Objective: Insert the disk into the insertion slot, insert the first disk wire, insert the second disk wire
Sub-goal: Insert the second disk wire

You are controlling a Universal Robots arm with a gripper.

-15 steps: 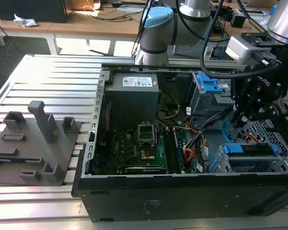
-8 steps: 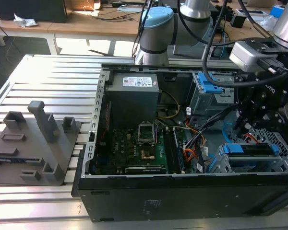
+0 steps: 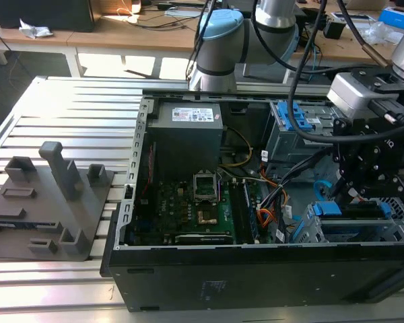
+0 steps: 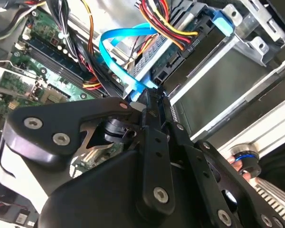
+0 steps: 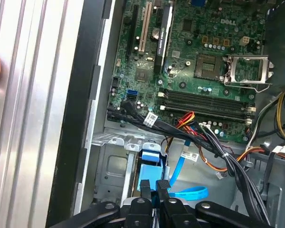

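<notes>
The aluminium slatted table [image 3: 74,111] carried it all, and on it the open black computer case [image 3: 256,276] lay on its side, taking up most of the exterior view. Inside the case, the green motherboard [image 3: 188,208] sat towards the exterior view's left, with the grey power supply box [image 3: 187,138] behind it and a taller grey bay with blue latches [image 3: 297,121] further towards the exterior view's right. A grey fixture block [image 3: 50,202] with upright pegs stood on the table outside the case, well apart at the exterior view's left. The robot arm [image 3: 256,40] reached in from the back, and its black wrist hung over the case's near corner on the exterior view's right. There sat the insertion slot [image 3: 390,232], the low perforated cage, and the disk [image 3: 350,219] was already inside it, its blue carrier showing at the mouth; in the second wrist view its grey flank [image 4: 218,90] lay framed by the cage walls. And the gripper [image 5: 154,190] was right at the disk's connector end, fingers pinched together on the plug of the blue flat cable [image 5: 178,173], which looped away beside a bundle of black, red and yellow wires [image 5: 199,130]. In the second wrist view that same blue cable [image 4: 115,61] curled up from the fingertips [image 4: 151,97], pressed close against the disk's end.
</notes>
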